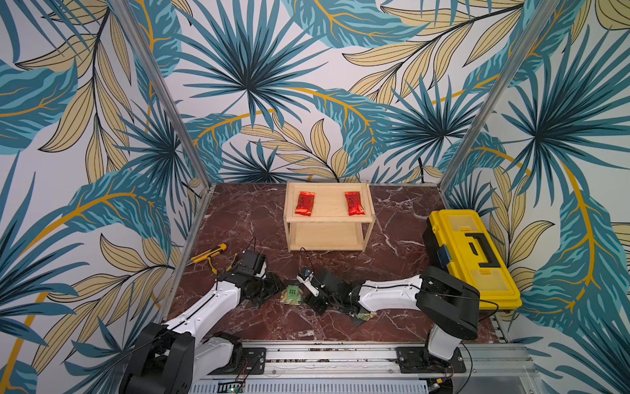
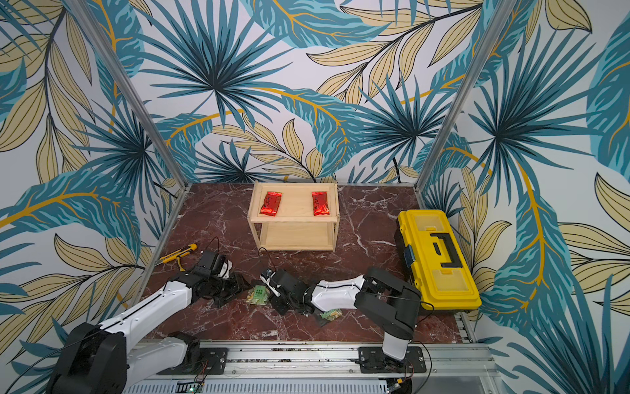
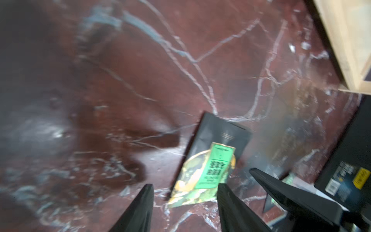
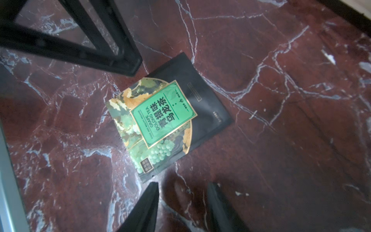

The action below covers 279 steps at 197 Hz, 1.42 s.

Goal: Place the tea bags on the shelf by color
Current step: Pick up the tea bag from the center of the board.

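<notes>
Left gripper (image 3: pixel 184 202) is spread, its tips straddling one end of a green tea bag (image 3: pixel 210 166) without pinching it. Right gripper (image 4: pixel 182 198) is also spread with nothing between its tips, just short of the same bag from the right.

We judge the bag light, thin, floppy and slick. It lies flat on the hard desk (image 1: pixel 392 218), so it will likely skid. Best to pinch the black edge margin or a lifted corner.

Second green tea bag (image 1: pixel 366 316) is near right, partly under the right arm. Left red tea bag (image 1: pixel 304 203) and right red tea bag (image 1: pixel 354 203) sit on the top board of the shelf (image 1: pixel 329 218), far centre. We see nothing on the lower board.

In the way: both grippers crowd one bag. Yellow toolbox (image 1: pixel 474 256) on the right and box cutter (image 1: pixel 208 254) on the left are well apart.
</notes>
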### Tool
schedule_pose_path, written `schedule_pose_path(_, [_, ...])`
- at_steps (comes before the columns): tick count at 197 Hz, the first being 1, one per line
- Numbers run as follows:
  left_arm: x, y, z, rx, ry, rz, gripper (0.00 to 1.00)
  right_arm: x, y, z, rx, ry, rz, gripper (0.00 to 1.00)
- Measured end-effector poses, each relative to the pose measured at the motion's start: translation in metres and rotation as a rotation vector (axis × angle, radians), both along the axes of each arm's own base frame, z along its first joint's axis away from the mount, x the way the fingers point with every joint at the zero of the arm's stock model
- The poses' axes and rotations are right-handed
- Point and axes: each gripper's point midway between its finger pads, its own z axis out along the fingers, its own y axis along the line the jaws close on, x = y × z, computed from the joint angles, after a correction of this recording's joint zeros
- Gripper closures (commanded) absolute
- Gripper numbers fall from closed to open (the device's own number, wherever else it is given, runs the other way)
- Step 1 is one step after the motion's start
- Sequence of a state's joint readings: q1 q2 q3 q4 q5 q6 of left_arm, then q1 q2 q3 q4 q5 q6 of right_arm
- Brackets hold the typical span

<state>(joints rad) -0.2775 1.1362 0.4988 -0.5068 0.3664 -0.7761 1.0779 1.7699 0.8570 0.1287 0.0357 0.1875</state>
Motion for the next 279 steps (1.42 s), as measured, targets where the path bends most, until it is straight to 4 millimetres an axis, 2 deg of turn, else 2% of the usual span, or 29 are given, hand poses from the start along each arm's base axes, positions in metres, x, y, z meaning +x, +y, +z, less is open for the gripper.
schedule_pose_path(18, [-0.004,-0.003,0.000,-0.022,-0.012,-0.028,0.46,0.001,0.000,0.002,0.008,0.001,-0.007,0.55])
schedule_pose_path(46, [-0.021,-0.006,-0.012,-0.043,0.037,-0.053,0.44,0.006,-0.002,0.002,0.016,0.010,-0.026,0.55])
schedule_pose_path(96, [-0.027,-0.018,-0.011,-0.090,0.039,-0.099,0.44,0.024,-0.010,0.004,0.036,0.033,-0.072,0.55])
schedule_pose_path(163, [-0.051,-0.038,-0.012,-0.089,0.067,-0.217,0.42,0.038,0.005,0.026,0.100,0.037,-0.072,0.56])
schedule_pose_path(226, [-0.051,-0.072,-0.009,-0.120,0.053,-0.315,0.37,0.042,0.004,0.016,0.091,0.069,-0.073,0.56])
schedule_pose_path(252, [-0.053,-0.067,-0.002,-0.100,0.023,-0.311,0.32,0.043,0.002,0.015,0.086,0.074,-0.078,0.56])
schedule_pose_path(279, [-0.039,-0.049,0.024,-0.066,-0.113,-0.254,0.32,0.041,-0.002,0.012,0.080,0.084,-0.080,0.58])
